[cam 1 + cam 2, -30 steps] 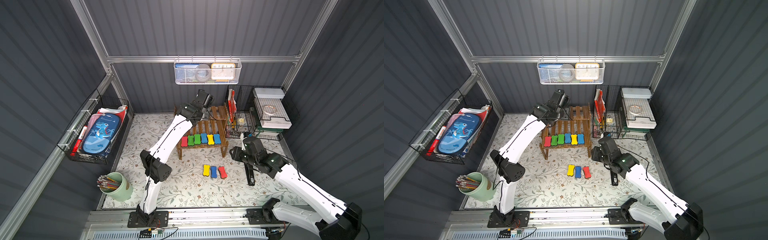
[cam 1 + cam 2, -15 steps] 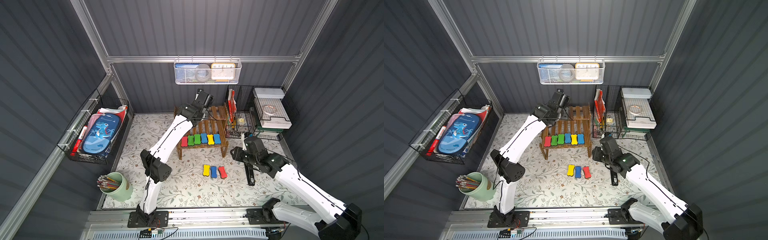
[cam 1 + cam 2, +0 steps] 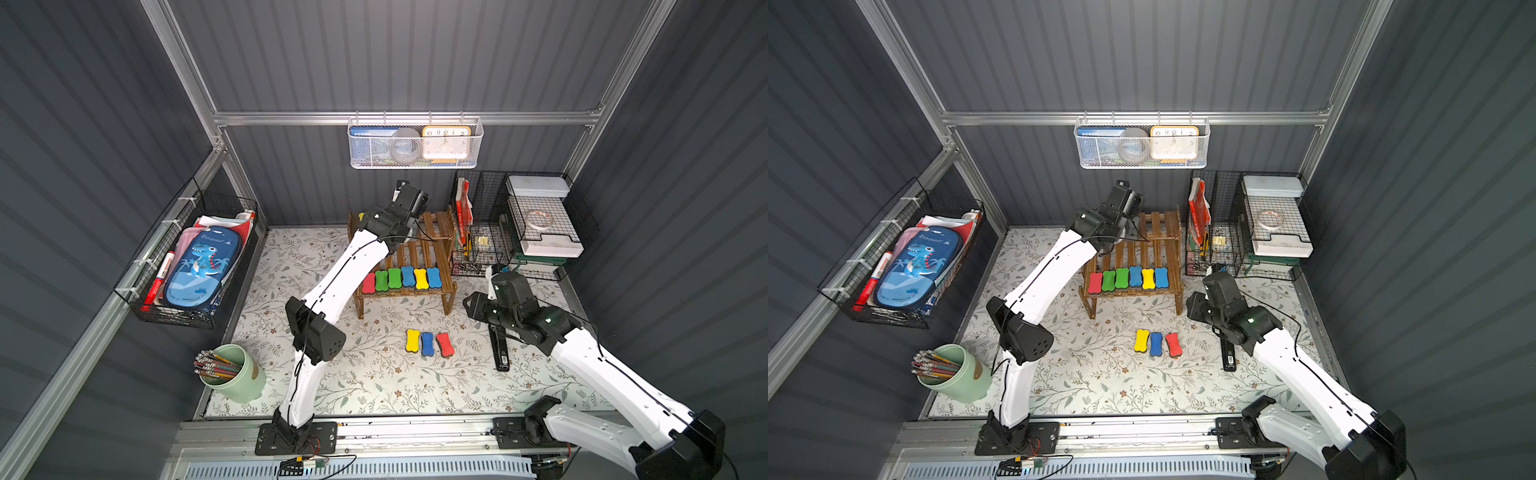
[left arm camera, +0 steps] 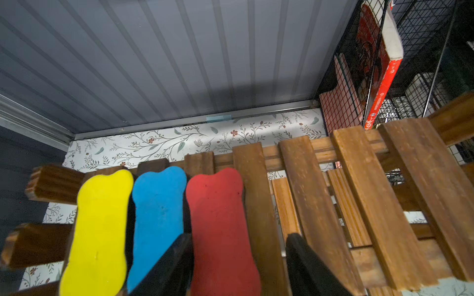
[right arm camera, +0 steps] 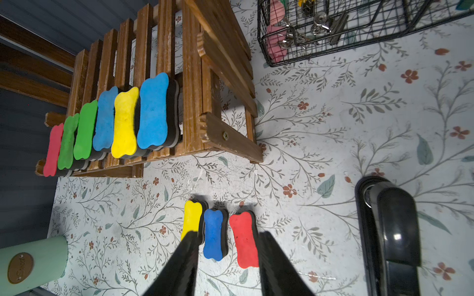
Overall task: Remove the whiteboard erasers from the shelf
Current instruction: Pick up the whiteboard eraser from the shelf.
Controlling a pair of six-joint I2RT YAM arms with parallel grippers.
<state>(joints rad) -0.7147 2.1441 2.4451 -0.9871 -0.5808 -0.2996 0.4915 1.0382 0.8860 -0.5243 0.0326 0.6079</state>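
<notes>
In both top views the left arm [image 3: 345, 274] covers most of the upper tier of the shelf [image 3: 438, 227]. It hides the fingers of the left pincer and all but a yellow sliver of what lies there. The left wrist view shows that the left pincer [image 4: 238, 235] stands wide and grips nothing. Its fingers are astride the red eraser [image 4: 220, 210], one at the seam between it and the blue eraser [image 4: 157, 212], the other clear of it over a bare slat. The yellow eraser [image 4: 100, 230] lies to the left of the blue, and the frame edge cuts off all three near ends. The right pincer [image 5: 228, 233] is likewise parted and empty above the table [image 5: 320, 153], a pale sheet printed with leaves and small red flowers. Dark grey ribbed panels [image 3: 395, 58] wall it in. Just beyond its tips three more erasers [image 5: 215, 235] lie on that sheet, and farther off a row of six [image 5: 123, 123] sits on the lower tier. Those on the shelf lie coloured side up, long axes along the slats, pointing away from the left pincer toward the back wall. The three on the sheet lie nearly the same way, the red one slightly skewed.
</notes>
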